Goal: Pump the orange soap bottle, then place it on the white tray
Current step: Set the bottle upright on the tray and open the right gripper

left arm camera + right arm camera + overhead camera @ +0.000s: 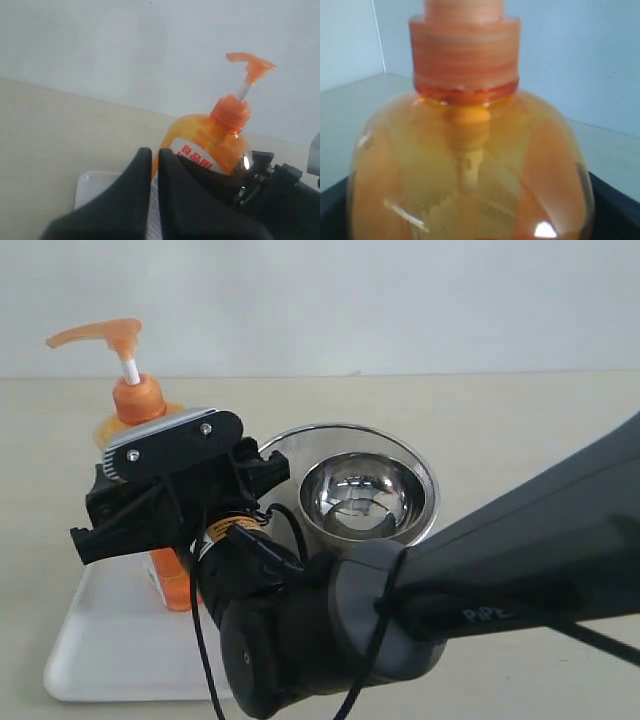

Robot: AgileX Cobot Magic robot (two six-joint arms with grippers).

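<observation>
Orange soap bottle stands upright with its base on the white tray, pump head raised and the white stem showing. The right hand, reaching across from the right, is clamped around the bottle's body. In the left wrist view the left hand sits just in front of the label, its fingers drawn almost together and empty. Two nested steel bowls rest on the counter beside the tray.

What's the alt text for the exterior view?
An upright orange soap bottle stands on a white tray at left, its middle gripped by the black right gripper, whose arm reaches in from the lower right. Two nested steel bowls sit beside the tray on a beige table.
</observation>
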